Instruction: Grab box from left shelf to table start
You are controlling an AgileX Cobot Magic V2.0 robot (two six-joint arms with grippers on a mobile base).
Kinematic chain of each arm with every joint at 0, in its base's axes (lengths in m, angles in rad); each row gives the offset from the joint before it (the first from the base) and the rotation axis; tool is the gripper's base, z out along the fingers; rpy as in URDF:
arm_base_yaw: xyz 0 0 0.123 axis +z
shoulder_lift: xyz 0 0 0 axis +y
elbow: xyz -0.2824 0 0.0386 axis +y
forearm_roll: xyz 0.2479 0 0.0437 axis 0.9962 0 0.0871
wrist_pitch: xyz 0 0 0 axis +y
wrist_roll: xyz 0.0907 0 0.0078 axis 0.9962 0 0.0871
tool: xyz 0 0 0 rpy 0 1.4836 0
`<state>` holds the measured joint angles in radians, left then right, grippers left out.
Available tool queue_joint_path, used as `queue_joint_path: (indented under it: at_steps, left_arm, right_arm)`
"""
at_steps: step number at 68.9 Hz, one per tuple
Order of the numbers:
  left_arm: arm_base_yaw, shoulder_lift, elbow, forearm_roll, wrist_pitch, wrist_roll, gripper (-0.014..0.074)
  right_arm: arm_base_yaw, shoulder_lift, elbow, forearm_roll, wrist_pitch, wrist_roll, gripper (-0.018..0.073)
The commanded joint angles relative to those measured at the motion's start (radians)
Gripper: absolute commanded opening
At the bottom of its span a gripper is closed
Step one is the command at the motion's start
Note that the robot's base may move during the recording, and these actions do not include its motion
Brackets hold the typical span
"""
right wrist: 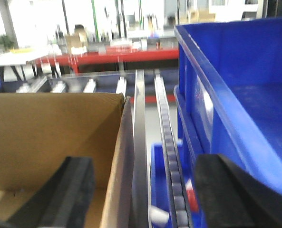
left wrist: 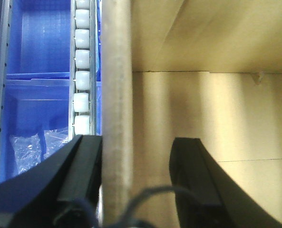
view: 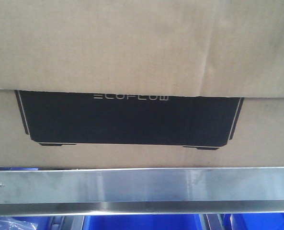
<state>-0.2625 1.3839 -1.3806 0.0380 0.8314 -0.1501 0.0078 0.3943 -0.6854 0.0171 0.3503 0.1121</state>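
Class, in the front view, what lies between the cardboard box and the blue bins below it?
The shelf's silver front rail runs straight across between the box and the blue bins, as the exterior front-facing view shows.

**A bright workshop hall behind stacked blue bins**

In the right wrist view, the far end of the room is washed out by strong daylight or lamps; details there are blurred. A long red bench frame (right wrist: 131,53) runs across the background. A white desk (right wrist: 17,58) on dark legs stands at the far left. A brown carton (right wrist: 75,40) sits beyond the frame, near a thin green post (right wrist: 95,21).

Close on the right rises a deep blue plastic bin (right wrist: 236,90), with a lower blue bin (right wrist: 159,161) beneath it.

The left wrist view shows another blue bin (left wrist: 36,47) holding clear plastic bags (left wrist: 26,147). In the front view, blue bins (view: 142,223) line the bottom edge.
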Motion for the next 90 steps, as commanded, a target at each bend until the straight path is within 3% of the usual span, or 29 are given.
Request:
queue_joint_path:
  at_steps: [1,13,22,67,70,77,90]
  left_arm:
    - [-0.009,-0.024,-0.030,-0.058,-0.052,0.057,0.0114]
    - [-0.009,-0.024,-0.030,-0.058,-0.052,0.057,0.0114]
    - [-0.009,-0.024,-0.030,-0.058,-0.052,0.057,0.0114]
    - [-0.009,-0.024,-0.030,-0.058,-0.052,0.057,0.0114]
    - [-0.009,-0.022,-0.030,-0.058,-0.052,0.057,0.0114]
    - [-0.009,-0.018,-0.030,-0.058,-0.052,0.057,0.0090]
    - [-0.009,-0.018,-0.030,-0.058,-0.050,0.057,-0.0087]
  right_arm:
    - [0.002,0.101,-0.144,-0.008,0.040,-0.025,0.0580]
    - [0.037,0.304,-0.359,0.019,0.334,-0.171,0.0580]
    - [0.051,0.446,-0.463,0.087,0.461,-0.187,0.0580]
    - [0.051,0.896,-0.634,0.096,0.387,-0.186,0.0569]
    - [0.051,0.920,-0.644,0.096,0.381,-0.186,0.0546]
    - [0.051,0.958,-0.657,0.096,0.368,-0.186,0.0396]
    - [0.051,0.992,-0.660,0.096,0.372,-0.186,0.0066]
